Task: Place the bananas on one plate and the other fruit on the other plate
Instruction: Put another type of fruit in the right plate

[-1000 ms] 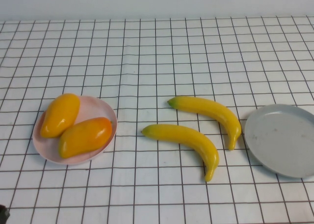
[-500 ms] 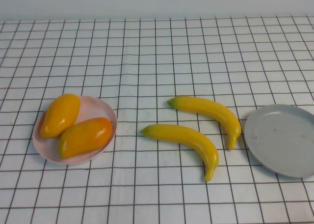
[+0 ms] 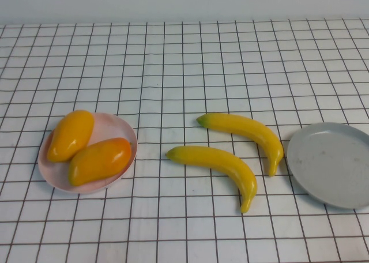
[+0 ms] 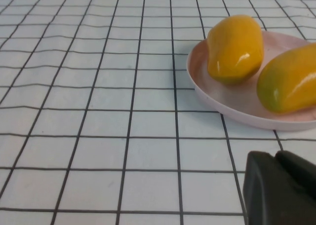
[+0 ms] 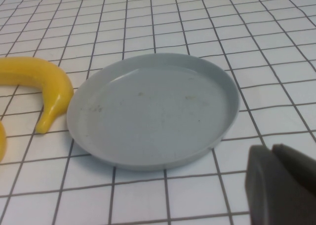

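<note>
Neither arm appeared in the high view. Each tool showed only as a dark block cut off at the lower right corner of its own wrist view: the left tool (image 4: 279, 190) near the pink plate, the right tool (image 5: 281, 185) near the grey plate. Whether either tool was open or closed could not be told, since only that dark corner of each was in frame.

The grey plate (image 3: 331, 165) sat at the right edge of the high view, its rim clipped by the frame, and it held nothing. A few faint specks marked its inner surface in the right wrist view. The pink plate (image 3: 124, 133) lay at the left, on the white desk (image 3: 173, 61) with its black grid lines.

Two mangoes lay side by side on the pink plate. The upper mango (image 3: 70, 135) ran from upper right to lower left, its lower end just inside the rim. The lower mango (image 3: 100, 161) lay closer to level, its redder end toward the right. In the left wrist view the lower mango was cut off by the frame edge.

Both bananas lay on the desk between the plates, apart from each other. The upper banana (image 3: 245, 130) had its greenish tip pointing left and curved down to the right, ending near the grey plate. The lower banana (image 3: 222, 165) ran the same way, from left down to lower right.

No writing or labels could be seen.
</note>
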